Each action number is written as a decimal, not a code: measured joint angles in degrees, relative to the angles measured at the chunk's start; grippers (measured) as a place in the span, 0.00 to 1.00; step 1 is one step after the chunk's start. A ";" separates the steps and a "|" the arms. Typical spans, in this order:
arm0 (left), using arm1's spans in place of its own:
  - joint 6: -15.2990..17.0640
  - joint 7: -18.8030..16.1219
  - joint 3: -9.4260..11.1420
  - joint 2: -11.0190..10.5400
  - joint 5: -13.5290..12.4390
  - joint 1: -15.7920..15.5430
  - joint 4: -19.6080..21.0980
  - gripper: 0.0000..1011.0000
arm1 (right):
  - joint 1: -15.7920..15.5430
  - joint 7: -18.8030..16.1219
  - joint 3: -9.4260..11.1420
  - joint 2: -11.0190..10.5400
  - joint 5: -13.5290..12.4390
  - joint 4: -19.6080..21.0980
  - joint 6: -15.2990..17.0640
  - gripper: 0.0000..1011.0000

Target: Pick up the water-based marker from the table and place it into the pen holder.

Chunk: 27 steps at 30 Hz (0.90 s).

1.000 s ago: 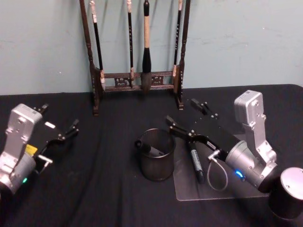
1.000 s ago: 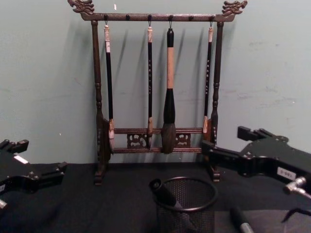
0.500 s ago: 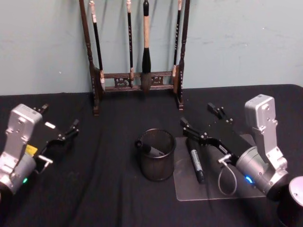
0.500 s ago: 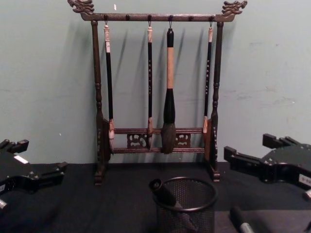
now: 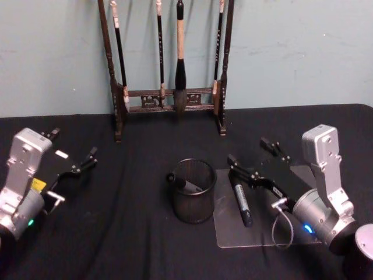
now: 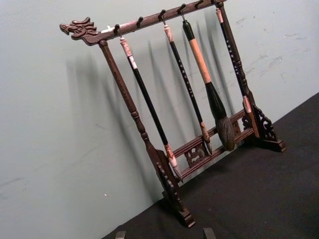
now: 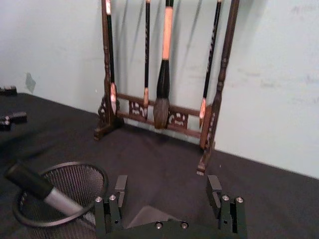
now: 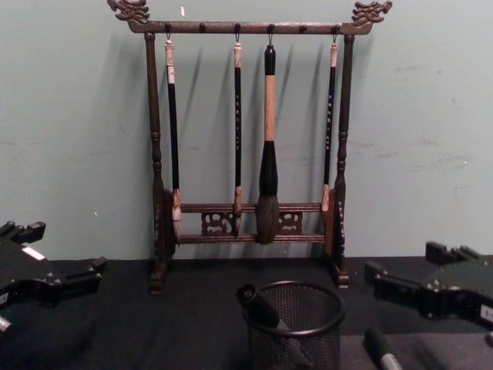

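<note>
Table (image 5: 116, 233) matte black cloth; pen holder (image 5: 192, 205) black wire mesh; brush rack (image 8: 208, 207) dark wood.

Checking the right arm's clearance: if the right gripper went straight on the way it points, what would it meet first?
Likely the brush rack, near its right post: the open right gripper aims past the pen holder, across bare table. Depth is uncertain.

Probably a lab test setup: black-clothed table (image 5: 134, 245) against a bare pale wall (image 5: 291, 52), brush rack (image 5: 169, 92) standing on it.
</note>
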<state>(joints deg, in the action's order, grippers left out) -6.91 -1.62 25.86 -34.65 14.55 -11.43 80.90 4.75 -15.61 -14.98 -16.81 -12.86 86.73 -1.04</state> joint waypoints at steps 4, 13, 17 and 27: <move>0.00 0.00 0.00 0.00 0.00 0.00 0.00 1.00 | 0.34 -0.35 0.03 0.42 0.03 -1.51 0.65 0.99; 0.00 0.00 0.00 0.00 0.00 0.00 0.00 1.00 | 1.45 -1.01 -0.24 1.08 0.29 -4.76 1.49 0.99; 0.00 0.00 0.00 0.00 0.00 0.00 0.00 1.00 | 1.77 -1.45 -0.53 1.28 0.32 -6.04 1.60 0.99; 0.00 0.00 0.00 0.00 0.00 0.00 0.00 1.00 | 3.00 -2.56 -1.44 1.78 0.33 -9.68 2.30 0.99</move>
<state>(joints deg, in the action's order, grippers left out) -6.91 -1.62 25.86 -34.65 14.55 -11.43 80.90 7.75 -18.17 -16.42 -15.03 -12.53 77.05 1.26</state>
